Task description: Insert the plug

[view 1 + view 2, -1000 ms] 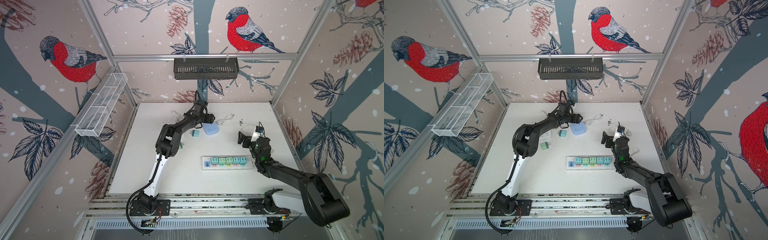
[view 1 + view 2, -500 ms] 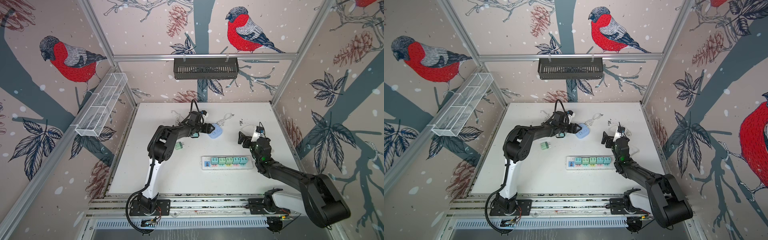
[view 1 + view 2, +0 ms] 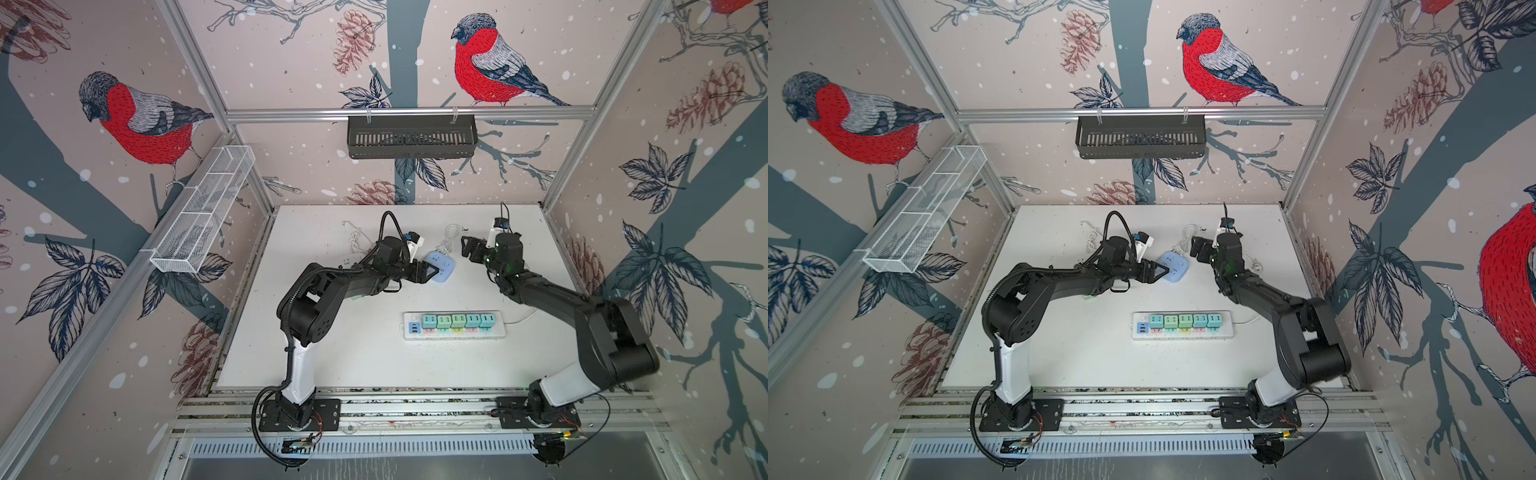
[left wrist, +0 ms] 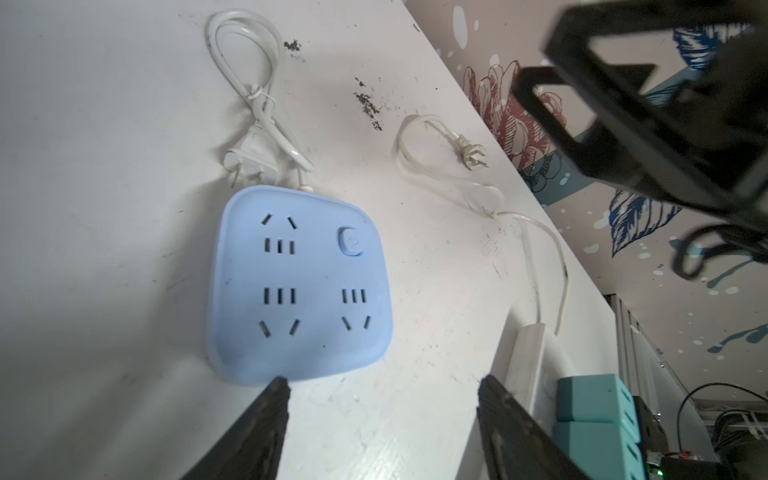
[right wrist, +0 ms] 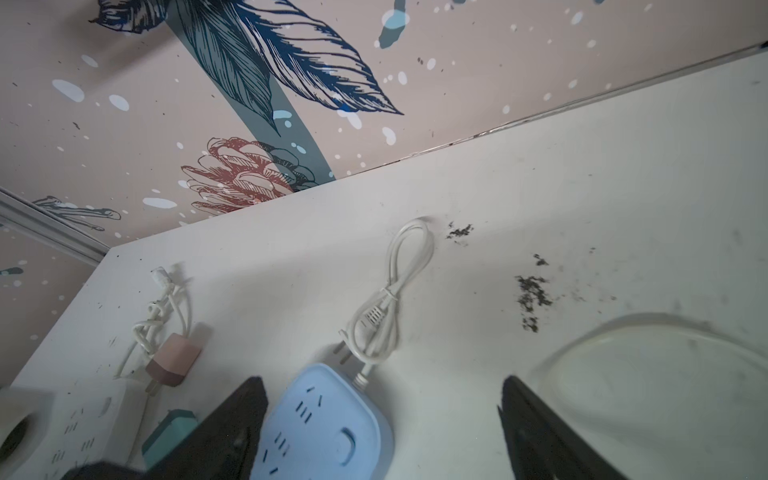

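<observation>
A light-blue square socket block (image 3: pixel 443 263) (image 3: pixel 1176 266) lies flat on the white table, its sockets empty. Its white cord is tied in a loop behind it, and the plug (image 4: pixel 249 163) (image 5: pixel 365 328) lies loose on the table beside the block's back edge. My left gripper (image 3: pixel 432 272) (image 4: pixel 382 384) is open and empty, above the block's (image 4: pixel 299 286) near-left edge, its fingertips clear of the rim. My right gripper (image 3: pixel 468 247) (image 5: pixel 382 381) hangs open and empty just right of the block (image 5: pixel 328 424), above the table.
A long white power strip (image 3: pixel 455 326) with several teal and green adapters lies toward the front; its cord ends in a loose plug (image 4: pixel 473 156). A pink adapter (image 5: pixel 172 361), a teal adapter (image 5: pixel 168 432) and another white strip (image 5: pixel 75 419) lie left of the block.
My left gripper has come forward and to the right, from behind the blue block to its near-left edge, and the block has slid slightly right. The right arm has moved in toward the block.
</observation>
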`<state>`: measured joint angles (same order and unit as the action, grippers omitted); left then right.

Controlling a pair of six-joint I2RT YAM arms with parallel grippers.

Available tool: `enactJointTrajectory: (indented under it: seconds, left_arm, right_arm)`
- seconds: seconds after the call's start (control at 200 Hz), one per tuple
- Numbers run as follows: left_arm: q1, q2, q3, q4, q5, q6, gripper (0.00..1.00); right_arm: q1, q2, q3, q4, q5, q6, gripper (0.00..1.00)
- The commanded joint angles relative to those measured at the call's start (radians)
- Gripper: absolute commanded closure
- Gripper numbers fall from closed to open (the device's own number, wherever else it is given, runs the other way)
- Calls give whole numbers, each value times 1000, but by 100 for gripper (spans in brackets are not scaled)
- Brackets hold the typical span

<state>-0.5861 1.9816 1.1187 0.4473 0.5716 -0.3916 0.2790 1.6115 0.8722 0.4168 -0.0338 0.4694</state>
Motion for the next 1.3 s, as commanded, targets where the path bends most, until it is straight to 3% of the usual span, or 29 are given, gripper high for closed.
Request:
enactJointTrajectory:
  seconds: [0.0,0.195,0.455,0.66,0.831,0.901,1.071,1.296]
  left_arm:
    - [-4,-94,-79,120,-8,-12,28]
    - [-4,-508,-400,120,-212,10,27]
    - [-3,-1097,-692,-155,-680,9,20]
    - [0,-1327,-904,-151,-937,30,13]
    - [-1,-1449,-974,-244,-1134,-31,9]
    - [-1,-1495,-1013,-226,-1157,-67,4]
    - [0,-1565,-1054,-199,-1145,-69,4]
    - [0,-1570,-1056,-206,-1135,-91,4]
  right_arm:
    - [16,149,180,-194,-85,-2,18]
    - [52,441,484,-394,-53,-47,24]
    - [107,626,692,-498,-62,-66,28]
    - [173,686,771,-549,-40,-88,34]
    - [231,707,798,-598,7,-138,36]
    - [249,702,781,-601,2,-167,34]
    - [305,659,711,-599,22,-242,27]
    - [364,581,605,-584,49,-299,26]
